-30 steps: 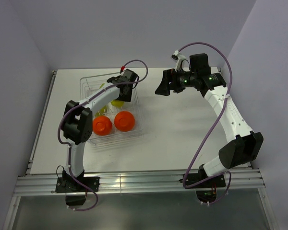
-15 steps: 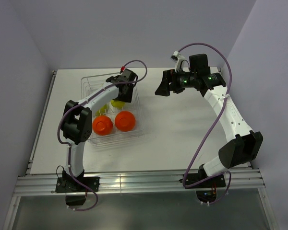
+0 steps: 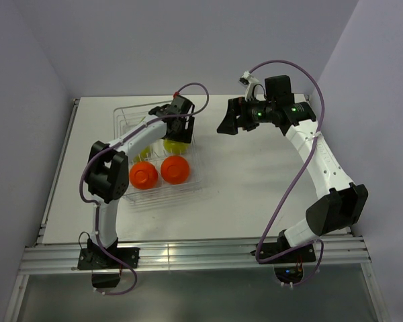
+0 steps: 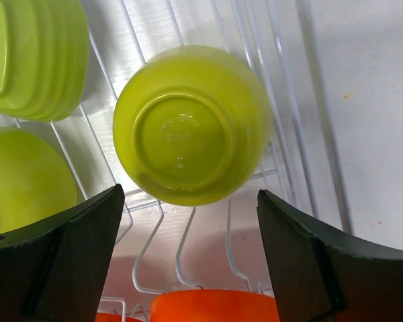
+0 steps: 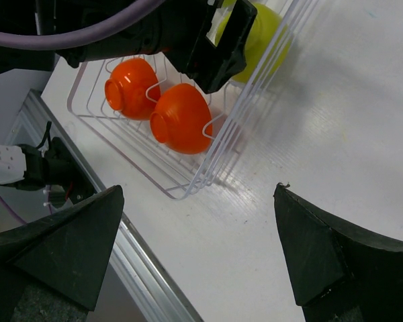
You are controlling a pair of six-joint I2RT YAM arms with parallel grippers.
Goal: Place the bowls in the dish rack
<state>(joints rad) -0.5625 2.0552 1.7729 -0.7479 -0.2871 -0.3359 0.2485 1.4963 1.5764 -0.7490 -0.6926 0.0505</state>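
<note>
White desk (image 3: 255, 184), lilac walls. Left end effector (image 4: 190, 208) stands apart, clear of the green bowl (image 4: 188, 127) upturned in the dish rack (image 3: 124, 119); right end effector (image 5: 198, 194) apart, empty. Left is best lifted straight up, without nudging the bowl.

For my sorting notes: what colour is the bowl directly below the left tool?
The bowl is lime green; clearest in the left wrist view.

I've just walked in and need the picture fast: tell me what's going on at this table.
The left gripper hangs open over the dish rack, its fingers on either side of a lime green bowl that lies in the rack, not gripping it. Two orange bowls sit in the rack's near row, and other green bowls lie further in. The right gripper is open and empty, over the table to the right of the rack.
</note>
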